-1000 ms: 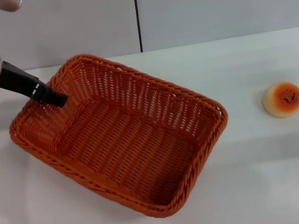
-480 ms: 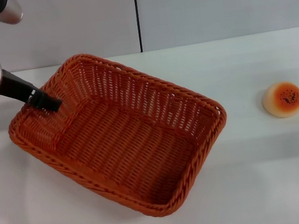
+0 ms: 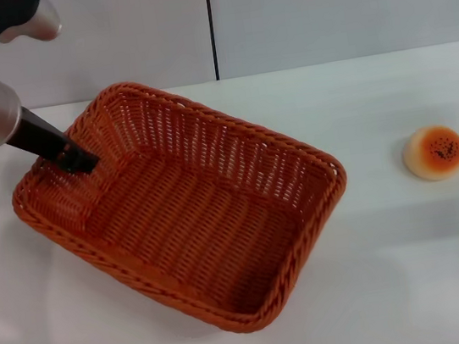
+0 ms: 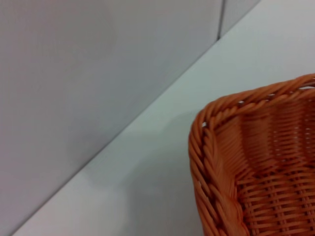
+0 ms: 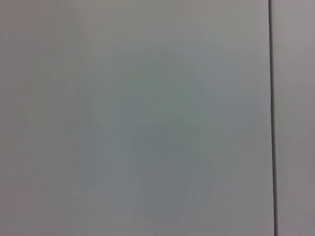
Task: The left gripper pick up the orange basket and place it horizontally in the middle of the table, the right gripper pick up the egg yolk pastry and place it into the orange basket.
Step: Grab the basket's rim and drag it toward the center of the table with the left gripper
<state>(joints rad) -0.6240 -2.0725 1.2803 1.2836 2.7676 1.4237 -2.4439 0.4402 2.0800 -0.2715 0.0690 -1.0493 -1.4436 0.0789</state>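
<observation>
The orange basket [image 3: 235, 150] lies slantwise on the white table [image 3: 416, 283], left of centre, its long side running from far left to near right. My left gripper [image 3: 83, 161] reaches down from the upper left and is closing on the basket's far-left rim. The left wrist view shows only a braided corner of the basket [image 4: 203, 162] against the table and wall. The egg yolk pastry [image 3: 434, 152] sits alone on the table at the right, well apart from the basket. My right gripper is out of view; its wrist view shows only grey wall.
A light grey wall [image 3: 317, 6] with a dark vertical seam [image 3: 210, 21] closes the table's far edge. Bare white tabletop lies between the basket and the pastry and along the front edge.
The left arm has swung and its ring light has shifted to the right. The basket has barely moved. The pastry has not moved.
</observation>
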